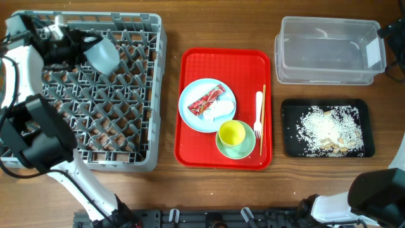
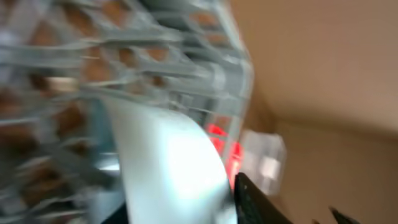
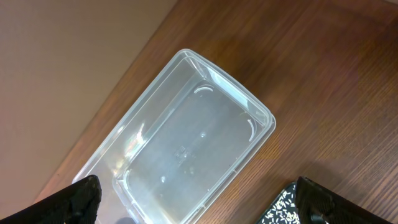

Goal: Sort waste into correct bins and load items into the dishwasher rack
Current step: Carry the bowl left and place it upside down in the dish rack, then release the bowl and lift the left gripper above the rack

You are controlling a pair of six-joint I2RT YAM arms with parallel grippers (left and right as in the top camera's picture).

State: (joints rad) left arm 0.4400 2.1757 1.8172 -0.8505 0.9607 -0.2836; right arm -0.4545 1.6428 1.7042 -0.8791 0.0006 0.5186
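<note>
Pegs of the grey dishwasher rack fill the left side of the table. Over the rack's far edge the left gripper reaches in from the left, right up against the pale blue bowl, which is tipped on its side above the back rows. From the left wrist the bowl is a pale blur filling the lower middle, with rack bars behind it and one dark finger just beside its edge. I cannot tell from either view whether that claw is clasping the bowl or has let it go. In the middle lies the red tray. It carries the plate, with the red wrapper and the white tissue lying on it. Touching the plate's near edge is the green bowl, with the yellow cup standing inside it. The fork and the chopsticks lie side by side along the tray's right edge. To the right, the clear tub sits at the far side and the black tray nearer, with rice scraps heaped in it. The right gripper hangs at the tub's right end. Its own camera looks down into the tub, and the right gripper has its jaws spread wide with nothing between them. A corner of the black tray shows at the bottom.
</note>
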